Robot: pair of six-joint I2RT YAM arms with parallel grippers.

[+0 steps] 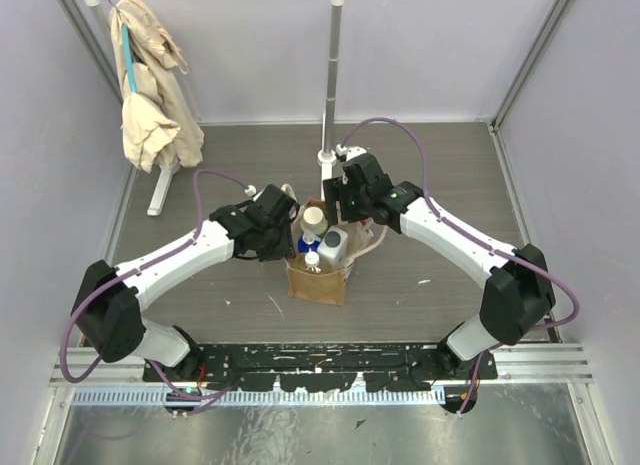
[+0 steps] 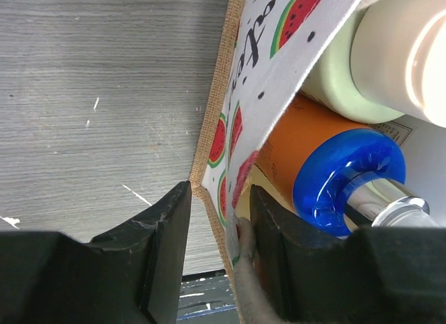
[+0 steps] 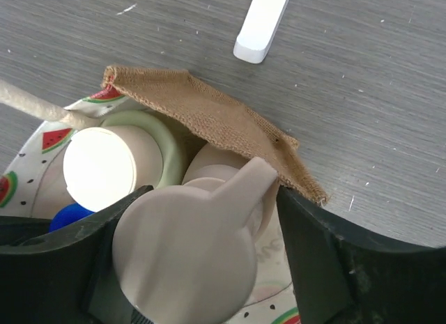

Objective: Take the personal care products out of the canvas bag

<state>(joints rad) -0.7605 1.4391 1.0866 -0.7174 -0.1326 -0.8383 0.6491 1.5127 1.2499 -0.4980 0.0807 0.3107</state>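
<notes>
**Two arms meet over tote at mid-desk**

A brown-tan canvas bag (image 1: pixel 318 283) stands upright at the middle of the grey wood-grain desk (image 1: pixel 450 185), bottles inside. The right gripper (image 3: pixel 209 191) is closing around the head of the tan pump-top bottle (image 3: pixel 188 254), beside the olive-green, cream-capped bottle (image 3: pixel 97 167). The left gripper (image 2: pixel 219 191) straddles the bag wall facing the desk's left edge, gripping it, beside the orange bottle with blue cap (image 2: pixel 345 178).

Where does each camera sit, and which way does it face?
Top external: above and behind, looking down; left arm and right arm flank the canvas bag.
Left wrist: on the left arm, looking past the left end effector, which straddles the canvas bag's wall.
Right wrist: on the right arm, looking down past the right end effector at the tan pump-top.
Shared: both wrist views show the blue cap and cream cap.
</notes>
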